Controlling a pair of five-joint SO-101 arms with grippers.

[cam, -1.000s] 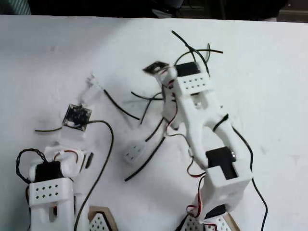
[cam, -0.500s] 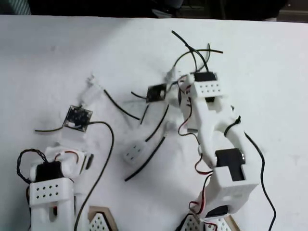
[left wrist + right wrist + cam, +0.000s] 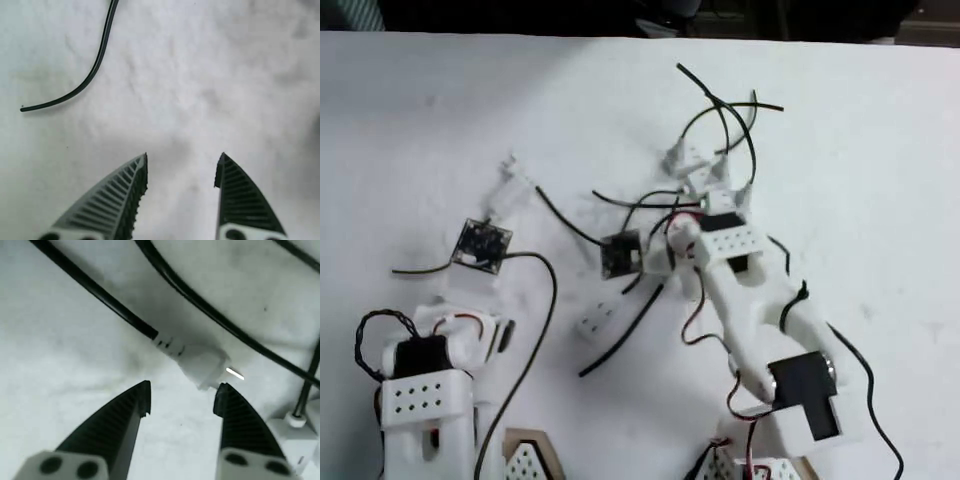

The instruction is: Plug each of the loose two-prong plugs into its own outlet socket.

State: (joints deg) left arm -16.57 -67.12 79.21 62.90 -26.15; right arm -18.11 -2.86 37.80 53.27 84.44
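While the left gripper (image 3: 182, 156) gapes empty, the right gripper (image 3: 183, 385) — jaws wide, nothing held — hangs beside a white plug (image 3: 200, 362).

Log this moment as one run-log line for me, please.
left gripper: open, over table | right gripper: open, just short of plug | plug: loose, unheld

Right arm (image 3: 750, 310) drawn back toward its base, wrist camera (image 3: 620, 255) swung lower and nearer, white plug (image 3: 683, 157) now clear beyond its fingers (image 3: 125, 420) on the tabletop (image 3: 880, 150).
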